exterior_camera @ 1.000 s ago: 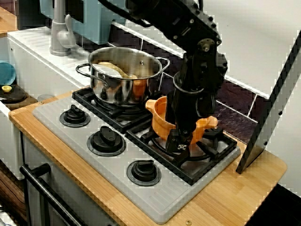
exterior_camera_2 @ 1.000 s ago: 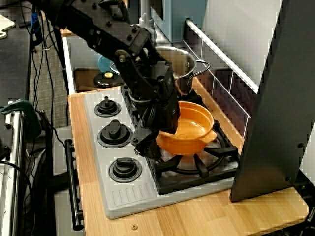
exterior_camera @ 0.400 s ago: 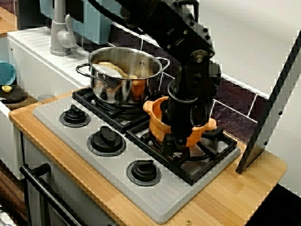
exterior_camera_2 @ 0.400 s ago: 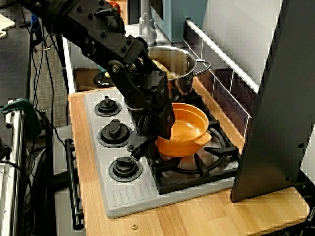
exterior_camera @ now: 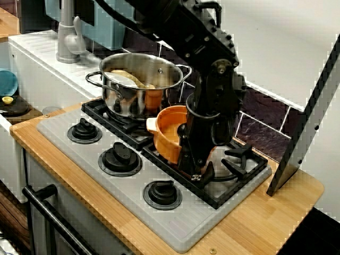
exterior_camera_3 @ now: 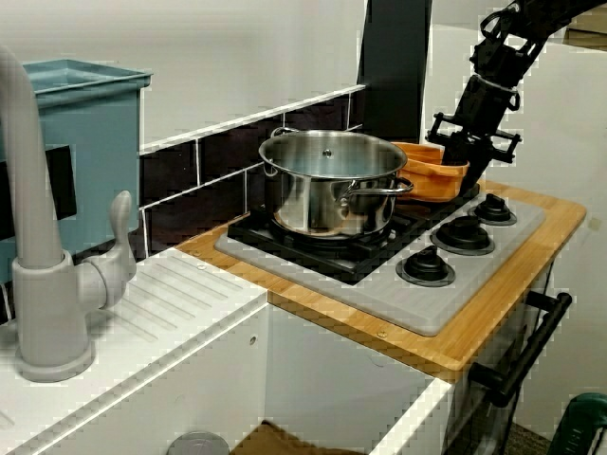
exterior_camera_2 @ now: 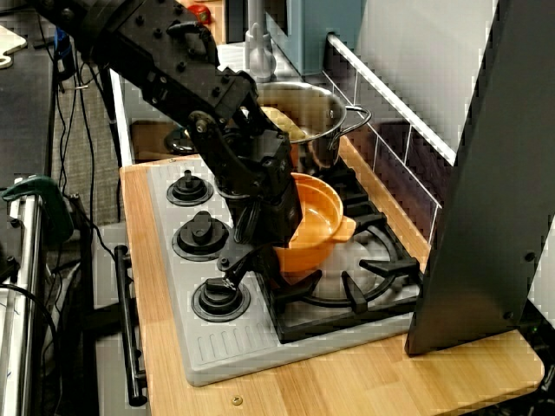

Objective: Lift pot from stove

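- From the front corner of the counter: a wooden counter with dark tiles behind carries the grey stove (exterior_camera: 175, 223), and the steel pot (exterior_camera: 139, 90) sits on the back burner. The orange pot (exterior_camera: 169, 137) hangs tilted over the near grate, mouth turned sideways, probably because it is gripped by one wall only. The gripper (exterior_camera: 196, 171) comes down from a black arm bent at the elbow, wrist almost vertical; its fingers seem pinched on the pot's rim, though the wrist hides the contact.
- From the stove's end, looking along the counter: the grate (exterior_camera_2: 364, 286) under the pot (exterior_camera_2: 314, 221) looks bare, so the lift reads as underway. The gripper (exterior_camera_2: 250, 264) has fingers narrow around the pot's near wall; one stubby handle sticks out toward the tiles. The arm reaches in from the knob side.
- From the sink side, past the tap (exterior_camera_3: 43, 275): the pot (exterior_camera_3: 436, 175) peeks out behind the steel pot (exterior_camera_3: 332, 185), clearly tipped. The gripper (exterior_camera_3: 471, 156) hangs straight down from a slanted forearm; the fingertips cannot be told here.
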`<state>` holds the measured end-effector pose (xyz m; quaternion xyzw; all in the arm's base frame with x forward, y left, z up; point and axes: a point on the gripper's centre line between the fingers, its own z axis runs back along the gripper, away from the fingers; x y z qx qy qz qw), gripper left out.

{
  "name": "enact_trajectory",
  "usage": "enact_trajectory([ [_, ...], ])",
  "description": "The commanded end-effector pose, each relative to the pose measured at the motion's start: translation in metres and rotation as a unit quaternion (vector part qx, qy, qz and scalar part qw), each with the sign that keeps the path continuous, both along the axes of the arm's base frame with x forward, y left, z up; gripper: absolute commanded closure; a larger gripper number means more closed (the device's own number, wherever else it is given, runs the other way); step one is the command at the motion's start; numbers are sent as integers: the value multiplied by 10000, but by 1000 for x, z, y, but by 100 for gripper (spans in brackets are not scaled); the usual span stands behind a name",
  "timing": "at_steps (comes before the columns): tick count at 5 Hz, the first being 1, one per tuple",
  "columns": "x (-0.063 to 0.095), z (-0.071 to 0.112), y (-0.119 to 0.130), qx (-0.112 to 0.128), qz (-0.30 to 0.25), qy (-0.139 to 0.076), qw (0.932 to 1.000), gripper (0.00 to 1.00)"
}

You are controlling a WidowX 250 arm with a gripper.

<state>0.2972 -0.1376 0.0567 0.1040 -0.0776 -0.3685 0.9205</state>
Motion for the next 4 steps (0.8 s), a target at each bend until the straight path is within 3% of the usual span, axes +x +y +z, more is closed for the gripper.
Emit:
enact_trajectory([
  [1, -13, 27, -1, -188, -46, -152, 9997, 100],
  [4, -31, 93, 10, -760, 31, -120, 9970, 100],
])
